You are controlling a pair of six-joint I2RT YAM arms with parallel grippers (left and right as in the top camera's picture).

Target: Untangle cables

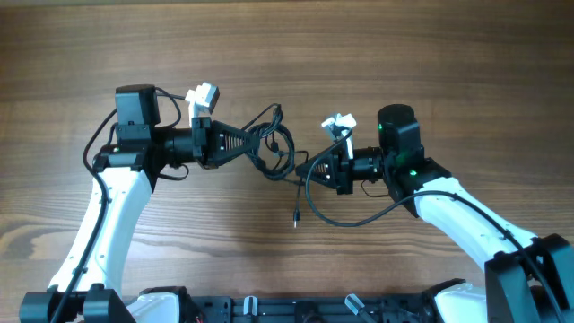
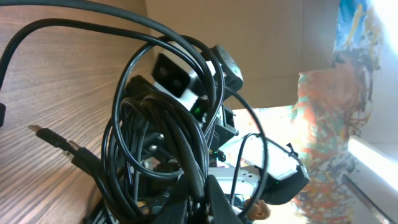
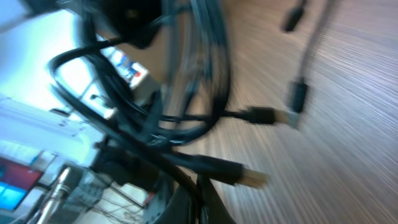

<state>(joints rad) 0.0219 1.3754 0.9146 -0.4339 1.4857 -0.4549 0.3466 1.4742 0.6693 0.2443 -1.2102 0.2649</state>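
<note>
A knot of thin black cables (image 1: 273,144) hangs between my two grippers above the wooden table. My left gripper (image 1: 254,142) is shut on the bundle's left side; in the left wrist view the loops (image 2: 158,124) fill the frame above the closed fingers (image 2: 205,202). My right gripper (image 1: 316,169) is shut on one cable strand; its wrist view shows that strand pinched in the jaws (image 3: 196,199), with a metal-tipped plug (image 3: 245,176) beside them. A long loop (image 1: 345,218) trails from the right gripper, and a plug end (image 1: 295,217) dangles below the knot.
The wooden table (image 1: 287,45) spreads all around. Thicker black wires (image 1: 94,148) run along the left arm. More plug ends (image 3: 297,96) hang above the wood in the right wrist view, and one plug (image 2: 53,138) sticks out at the left in the left wrist view.
</note>
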